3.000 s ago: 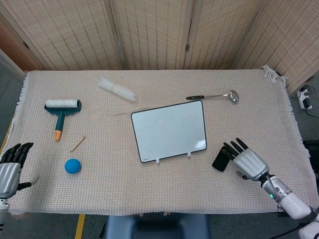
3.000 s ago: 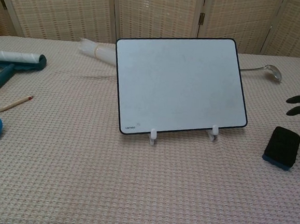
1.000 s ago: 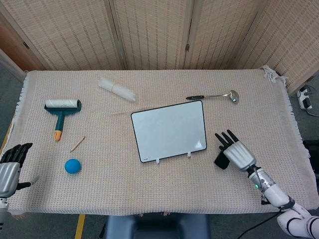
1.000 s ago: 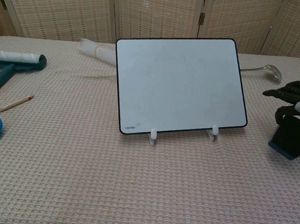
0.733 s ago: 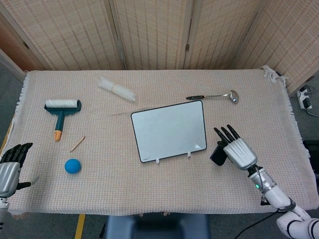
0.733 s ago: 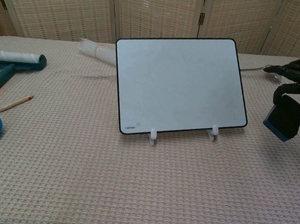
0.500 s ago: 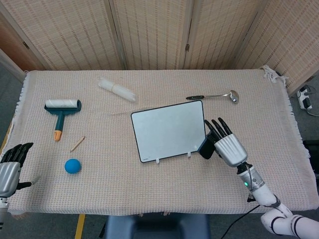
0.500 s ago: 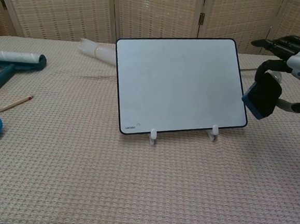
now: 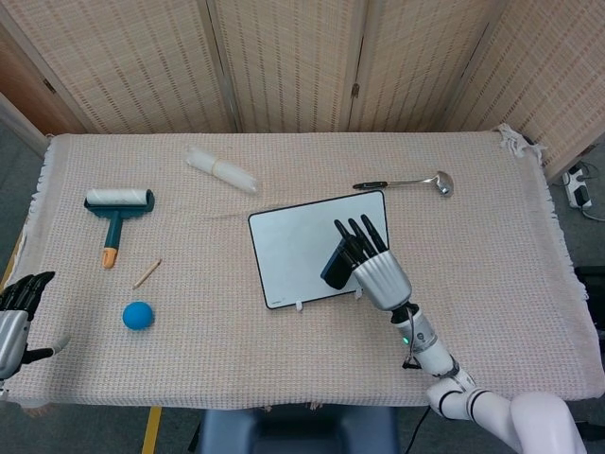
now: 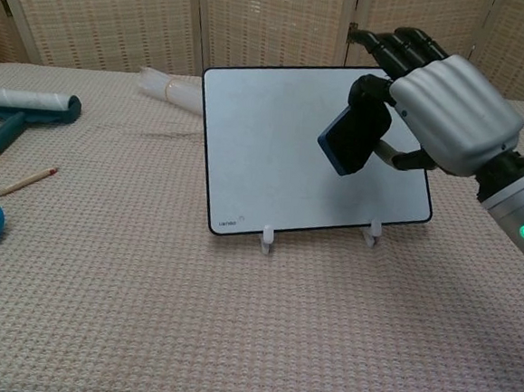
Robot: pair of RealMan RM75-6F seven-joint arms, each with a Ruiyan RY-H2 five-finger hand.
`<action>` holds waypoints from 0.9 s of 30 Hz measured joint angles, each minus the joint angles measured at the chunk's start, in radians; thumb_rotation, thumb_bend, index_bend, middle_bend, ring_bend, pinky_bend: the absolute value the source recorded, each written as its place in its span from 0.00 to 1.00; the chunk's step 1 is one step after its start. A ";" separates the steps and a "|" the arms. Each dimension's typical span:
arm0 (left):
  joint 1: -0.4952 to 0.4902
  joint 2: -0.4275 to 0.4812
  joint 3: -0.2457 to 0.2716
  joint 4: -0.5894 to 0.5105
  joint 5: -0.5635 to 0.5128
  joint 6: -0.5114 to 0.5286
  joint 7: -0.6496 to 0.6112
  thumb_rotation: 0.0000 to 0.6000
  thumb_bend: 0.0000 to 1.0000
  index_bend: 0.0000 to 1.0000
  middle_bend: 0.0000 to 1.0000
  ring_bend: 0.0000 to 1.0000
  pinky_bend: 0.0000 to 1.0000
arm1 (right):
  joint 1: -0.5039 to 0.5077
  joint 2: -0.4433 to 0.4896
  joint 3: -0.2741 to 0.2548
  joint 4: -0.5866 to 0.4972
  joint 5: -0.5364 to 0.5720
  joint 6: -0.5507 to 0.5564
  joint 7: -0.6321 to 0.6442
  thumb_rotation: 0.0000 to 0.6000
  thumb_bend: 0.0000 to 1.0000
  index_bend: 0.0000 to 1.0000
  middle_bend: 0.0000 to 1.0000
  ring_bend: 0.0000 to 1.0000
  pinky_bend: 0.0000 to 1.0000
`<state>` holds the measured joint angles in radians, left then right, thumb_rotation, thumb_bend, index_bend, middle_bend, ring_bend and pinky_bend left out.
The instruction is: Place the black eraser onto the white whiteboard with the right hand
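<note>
Within the last sec: right hand (image 9: 378,270) swings in from approx 4 o'clock of the white rectangular whiteboard w/ black frame (image 9: 298,248), now over its 4 o'clock quarter. Clamped on the black block eraser w/ blue felt base (image 10: 356,135), lifted off the cloth, hanging in front of the board face; contact w/ board can't be told. Means: carry nearly done, only set-down and release left.

Left hand (image 9: 17,317) at tabletop's 8 o'clock edge, fingers apart, holding nothing.

Tabletop (image 9: 492,236) under beige waffle-weave cloth. Also there: teal-handled lint roller (image 9: 117,208), blue ball (image 9: 138,315), wooden pencil (image 9: 146,273), metal ladle (image 9: 406,182), clear plastic roll (image 9: 220,169). Woven folding screens (image 9: 284,61) behind.
</note>
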<state>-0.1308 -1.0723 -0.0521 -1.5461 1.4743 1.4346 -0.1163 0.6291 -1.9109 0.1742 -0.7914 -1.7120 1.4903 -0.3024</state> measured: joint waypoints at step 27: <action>0.019 0.030 0.013 -0.001 0.039 0.035 -0.068 1.00 0.22 0.00 0.12 0.10 0.15 | 0.060 -0.064 0.057 -0.043 0.168 -0.155 -0.402 1.00 0.38 0.41 0.02 0.03 0.00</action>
<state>-0.1121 -1.0424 -0.0394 -1.5473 1.5131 1.4696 -0.1840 0.6893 -1.9746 0.2308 -0.8343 -1.5440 1.3356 -0.7042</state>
